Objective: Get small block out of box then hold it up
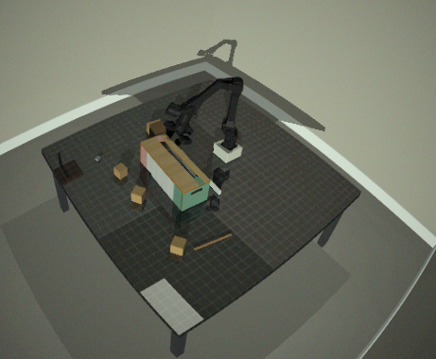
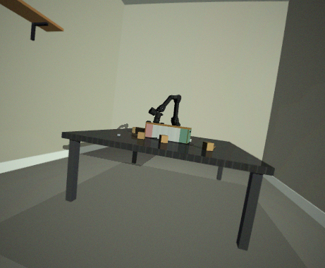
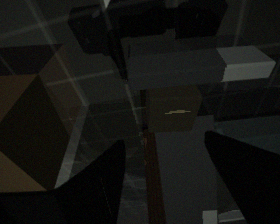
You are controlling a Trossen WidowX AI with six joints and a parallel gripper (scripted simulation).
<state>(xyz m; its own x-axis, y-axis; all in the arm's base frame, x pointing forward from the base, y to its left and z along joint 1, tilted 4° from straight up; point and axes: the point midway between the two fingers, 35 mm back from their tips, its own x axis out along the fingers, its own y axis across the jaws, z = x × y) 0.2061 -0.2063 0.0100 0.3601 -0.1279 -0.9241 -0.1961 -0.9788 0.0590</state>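
The box (image 1: 159,171) (image 2: 166,133) has a slotted wooden top, a pink end and a green end. My gripper (image 1: 179,136) (image 3: 164,141) is open and low behind the box, near its pink end; the box hides the fingertips in the exterior view. A small brownish block (image 3: 173,111) shows in the wrist view just past the gap between the fingertips, below a grey bar with a white end. It looks like the task's block, but it is dark, and I cannot tell whether it rests on the table or on the shelf. Nothing shows held between the fingers.
A wooden cube (image 1: 156,128) (image 3: 28,120) stands by the pink end, close to the gripper. Other cubes (image 1: 120,171) (image 1: 138,195) (image 1: 178,246) stand before the box. A stick (image 1: 213,242) and a pale mat (image 1: 171,306) lie nearer the front. Black items (image 1: 220,176) are beside the green end.
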